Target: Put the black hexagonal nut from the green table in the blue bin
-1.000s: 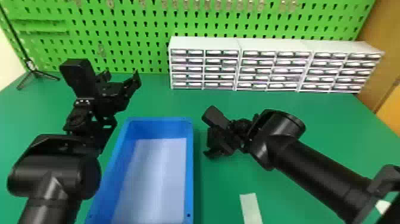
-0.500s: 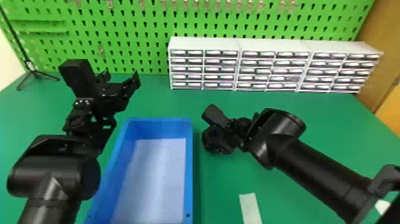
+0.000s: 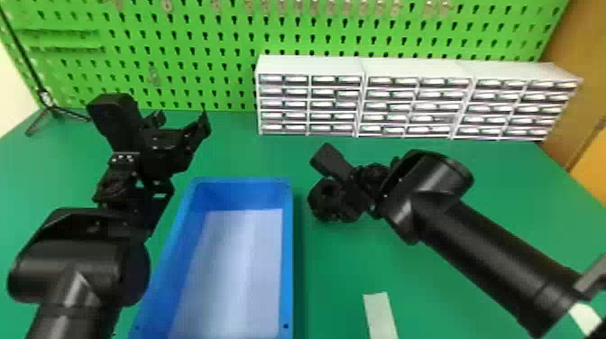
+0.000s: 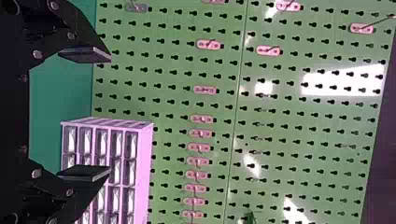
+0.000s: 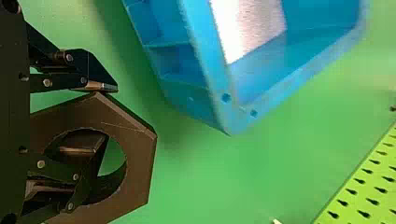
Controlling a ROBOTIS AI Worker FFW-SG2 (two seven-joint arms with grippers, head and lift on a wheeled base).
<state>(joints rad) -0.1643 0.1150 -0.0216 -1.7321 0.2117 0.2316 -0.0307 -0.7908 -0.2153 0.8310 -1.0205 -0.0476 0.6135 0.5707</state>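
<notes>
Near head-view centre, R gripper [image 5: 102,113] holds black nut [image 5: 141,156], pick done; blue bin [image 3: 287,252] drop to go (L gripper [image 4: 110,113] wide).

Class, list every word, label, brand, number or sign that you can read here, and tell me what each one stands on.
No text can be read.
White drawer units: pale patches on the fronts; any print is too small to read.
Blue bin: no writing seen.
Black hexagonal nut: no writing seen.
White strip: no writing seen.
</notes>
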